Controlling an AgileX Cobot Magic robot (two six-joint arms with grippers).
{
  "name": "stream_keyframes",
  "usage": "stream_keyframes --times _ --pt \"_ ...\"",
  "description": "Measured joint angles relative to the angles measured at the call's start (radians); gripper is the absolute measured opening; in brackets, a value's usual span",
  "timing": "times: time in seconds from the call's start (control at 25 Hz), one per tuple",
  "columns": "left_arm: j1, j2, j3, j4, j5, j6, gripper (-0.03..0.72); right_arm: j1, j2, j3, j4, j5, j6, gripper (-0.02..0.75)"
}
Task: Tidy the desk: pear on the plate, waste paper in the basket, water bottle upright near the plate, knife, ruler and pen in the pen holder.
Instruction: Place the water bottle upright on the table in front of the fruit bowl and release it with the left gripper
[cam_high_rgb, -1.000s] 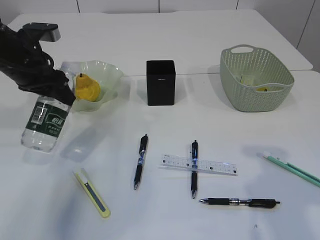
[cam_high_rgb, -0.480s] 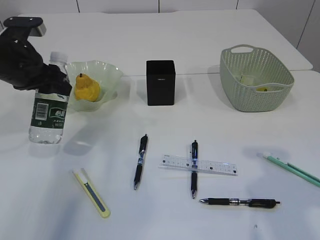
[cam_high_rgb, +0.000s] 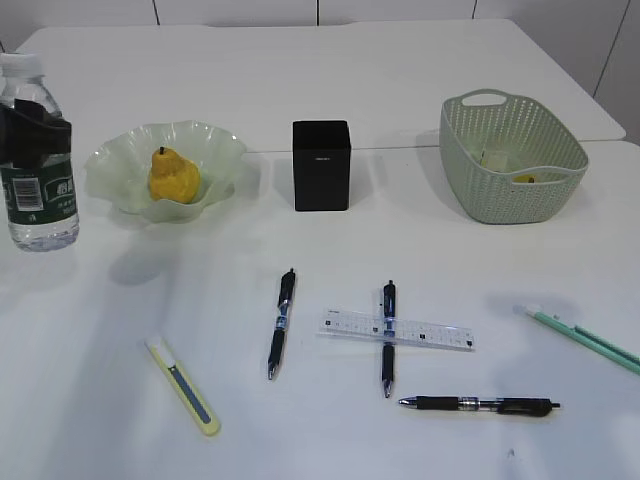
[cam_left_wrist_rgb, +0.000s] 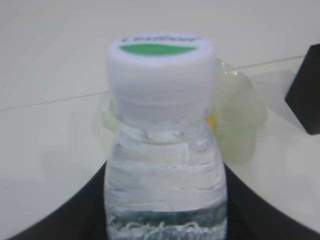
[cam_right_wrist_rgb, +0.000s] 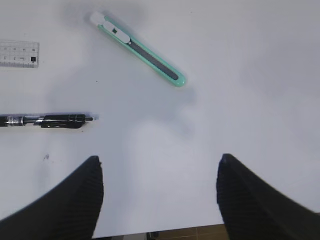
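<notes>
The water bottle (cam_high_rgb: 38, 170) is held upright above the table at the far left edge, left of the plate (cam_high_rgb: 225, 150), with my left gripper (cam_left_wrist_rgb: 165, 210) shut on its body below the white cap (cam_left_wrist_rgb: 160, 60). A yellow pear (cam_high_rgb: 173, 176) sits on the plate. The black pen holder (cam_high_rgb: 321, 165) stands mid-table. Three pens (cam_high_rgb: 281, 322) (cam_high_rgb: 388, 338) (cam_high_rgb: 480, 404), a clear ruler (cam_high_rgb: 420, 331), a yellow knife (cam_high_rgb: 185, 385) and a green knife (cam_right_wrist_rgb: 140, 49) lie flat. Pale paper (cam_high_rgb: 495, 158) lies in the green basket (cam_high_rgb: 470, 190). My right gripper (cam_right_wrist_rgb: 160, 159) hangs open over the table's front edge.
The middle pen lies across the ruler. A black pen (cam_right_wrist_rgb: 47, 121) and the ruler's end (cam_right_wrist_rgb: 19, 54) lie left of my right gripper. A seam between two tabletops (cam_high_rgb: 400, 148) runs behind the pen holder.
The bottle went from tilted beside the plate to upright, and my left gripper carried it leftward to the far left edge. Nothing else moved.
</notes>
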Motion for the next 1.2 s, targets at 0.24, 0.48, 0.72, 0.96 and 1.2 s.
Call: stream_keyframes --times 0.24,0.48,0.72,0.96,1.2 --pt "0.0 -0.005 0.095 -0.013 -0.239 0.0 0.338 0.0 0.0 0.0 0.0 0.0 0.0 0.552" --pt "0.0 0.043 0.107 0.069 -0.431 -0.103 0.338 0.0 -0.002 0.0 0.0 0.0 0.0 0.552" --pt "0.0 0.127 0.107 0.33 -0.482 -0.365 0.338 0.0 -0.002 0.0 0.0 0.0 0.0 0.552" --pt "-0.002 0.178 0.107 0.487 -0.542 -0.458 0.338 0.0 -0.002 0.0 0.002 -0.014 0.0 0.552" --pt "-0.002 0.253 0.107 0.516 -0.605 -0.465 0.338 0.0 -0.002 0.0 0.002 -0.039 0.0 0.552"
